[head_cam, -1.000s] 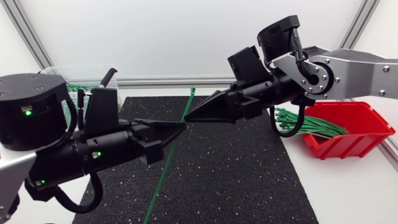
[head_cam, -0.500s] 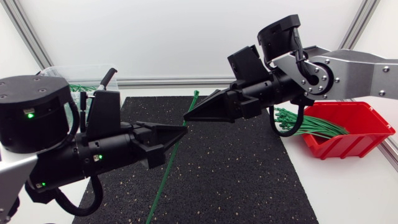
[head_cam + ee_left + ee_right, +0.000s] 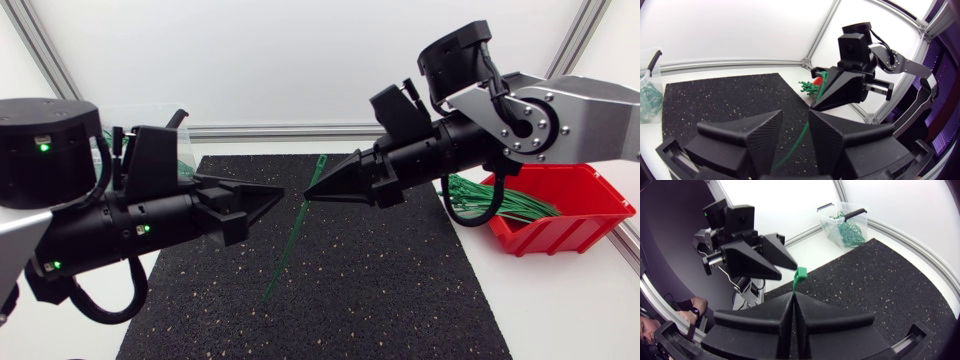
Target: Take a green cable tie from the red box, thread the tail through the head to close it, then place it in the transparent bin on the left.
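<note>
**Left gripper draws back; green cable tie rides in the right gripper**

Over the last second the left gripper has pulled back towards its own side. Its tips no longer overlap the green cable tie as they did before. The right gripper has come slightly lower, and the tie has moved with it. A second ago the tail ran down to the near edge of the head view; now it ends over the middle of the black mat.

The right gripper's fingers are pressed together on the tie just below its head. In the right wrist view the square head stands up just above the closed tips. In the head view the strap hangs from them, slanting down towards the left arm's side. Whether the tail's end touches the mat cannot be told.

The left gripper's fingers stand apart and grip nothing. Their tips point at the right gripper's tips, near but not touching. In the left wrist view the strap shows through the gap between the two wedges, lying beyond them.

The red box stands on the white desk at the right arm's side, just off the mat. A bundle of green ties sticks out of it towards the mat. The transparent bin sits at the desk's far left, beyond the left arm, with looped green ties inside.
</note>
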